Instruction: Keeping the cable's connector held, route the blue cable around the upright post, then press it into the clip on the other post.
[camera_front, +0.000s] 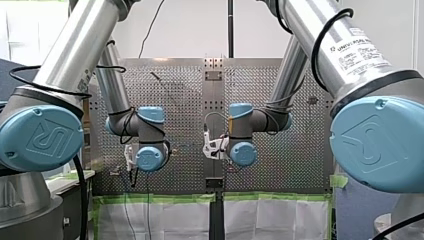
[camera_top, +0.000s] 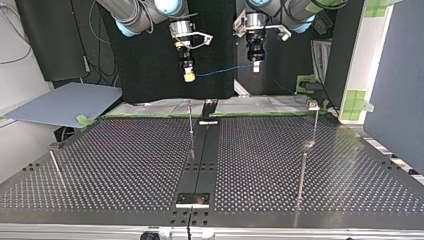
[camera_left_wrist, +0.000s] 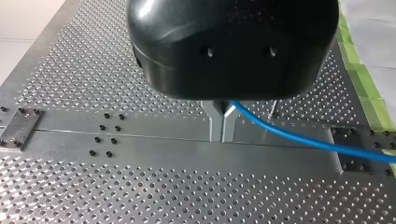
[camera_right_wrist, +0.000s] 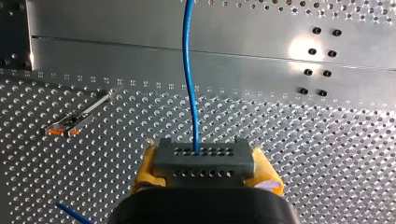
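well, both arms hang high over the perforated table (camera_top: 125, 165), near its far edge in the top view. my right gripper (camera_top: 189, 76) comes in at that view's left, my left gripper (camera_top: 255, 65) at its right. the blue cable (camera_top: 225, 70) runs between them through the air as a short, nearly level span.

in the right wrist view the yellow pads (camera_right_wrist: 145, 170) are pinched on the grey connector (camera_right_wrist: 203, 158), one on each side. the cable leaves the connector's face and runs straight ahead of the gripper, over the plain centre plate (camera_right_wrist: 187, 56). a short blue end also shows beside the gripper body, low over the holes.

in the left wrist view the metal fingers (camera_left_wrist: 215, 123) are pressed together on the cable, which leaves their base by the gripper body and sweeps off to one side, above the table and not touching it.

the cable touches none of the posts. in the top view a thin upright post (camera_top: 190, 120) stands beside the centre plate, below my right gripper and well under the cable. a second post (camera_top: 315, 125) stands towards the view's right with a small block (camera_top: 313, 105) on top, which looks like the clip, though i cannot make out its shape. two more posts stand nearer the camera, one at each side. the right wrist view shows a post (camera_right_wrist: 77, 122) with orange marks at one end; i cannot tell which post that is.
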